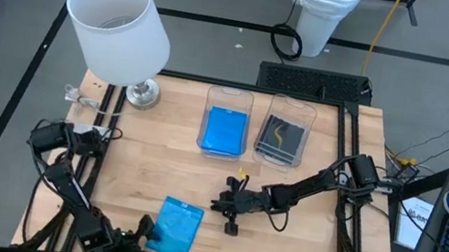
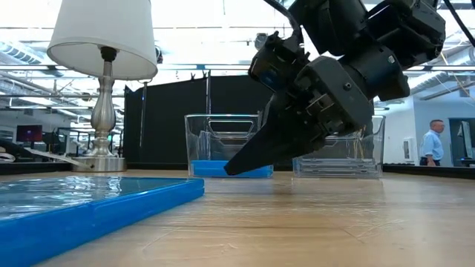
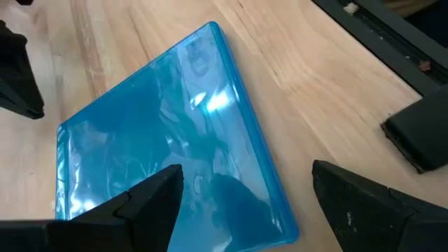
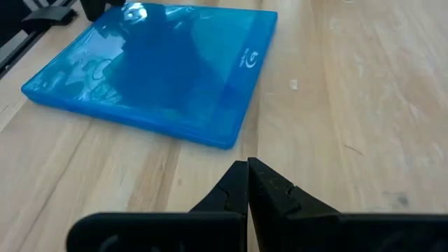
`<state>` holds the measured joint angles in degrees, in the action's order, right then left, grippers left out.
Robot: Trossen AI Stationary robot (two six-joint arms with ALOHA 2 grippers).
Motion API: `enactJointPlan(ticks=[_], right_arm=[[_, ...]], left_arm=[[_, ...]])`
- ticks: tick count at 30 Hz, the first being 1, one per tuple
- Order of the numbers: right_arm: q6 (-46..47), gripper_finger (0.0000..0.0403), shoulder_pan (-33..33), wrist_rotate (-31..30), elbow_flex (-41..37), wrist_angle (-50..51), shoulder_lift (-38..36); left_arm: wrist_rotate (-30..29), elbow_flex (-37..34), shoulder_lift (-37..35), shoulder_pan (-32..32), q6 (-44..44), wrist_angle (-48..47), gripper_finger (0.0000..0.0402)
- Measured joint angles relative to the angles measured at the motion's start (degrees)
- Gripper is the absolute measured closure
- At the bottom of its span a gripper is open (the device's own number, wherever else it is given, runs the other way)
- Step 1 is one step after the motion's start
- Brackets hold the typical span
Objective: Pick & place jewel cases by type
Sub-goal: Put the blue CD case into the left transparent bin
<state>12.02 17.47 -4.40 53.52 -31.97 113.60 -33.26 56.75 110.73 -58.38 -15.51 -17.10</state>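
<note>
Pretty bright, even light all over. Glare on the blue case (image 3: 175, 133). In the low view it's blurry up close.

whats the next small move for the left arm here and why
Probably ease the left claw forward and down so its open fingers straddle the near edge of the blue jewel case, then close. The case lies flat on the table, ungrasped. The right claw sits shut beside it. The left bin already holds blue.

Overhead view straight down, low view level across the table (image 2: 312, 230), wrist views close — all share the blue case (image 1: 176, 227).
</note>
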Motion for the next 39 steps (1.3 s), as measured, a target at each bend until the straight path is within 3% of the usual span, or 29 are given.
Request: enactJointPlan(ticks=[7, 13, 22, 28, 39], right_arm=[[-2.6, 0.0403, -0.1, 0.0, 0.0, -1.4, 0.0], [-4.0, 0.0403, -1.1, 0.1, 0.1, -4.6, 0.5], [-0.6, 0.0403, -2.6, 5.0, 8.2, -9.2, 13.5], [0.6, 0.0403, -3.4, 8.8, 10.3, -9.0, 15.0], [2.1, 0.0403, -3.3, 11.4, 10.3, -8.4, 15.0]], left_arm=[[-1.8, 0.0, 0.4, 1.3, 0.0, -0.5, 0.008], [1.4, 0.0, 0.3, 2.9, -0.3, -0.5, 0.008], [5.9, 0.0, 0.0, 4.4, -3.4, -0.9, 0.008], [4.9, 0.1, 0.0, 4.6, -6.5, -2.3, 0.0081], [0.3, 0.2, 0.1, 4.7, -5.3, -3.2, 0.0141]])
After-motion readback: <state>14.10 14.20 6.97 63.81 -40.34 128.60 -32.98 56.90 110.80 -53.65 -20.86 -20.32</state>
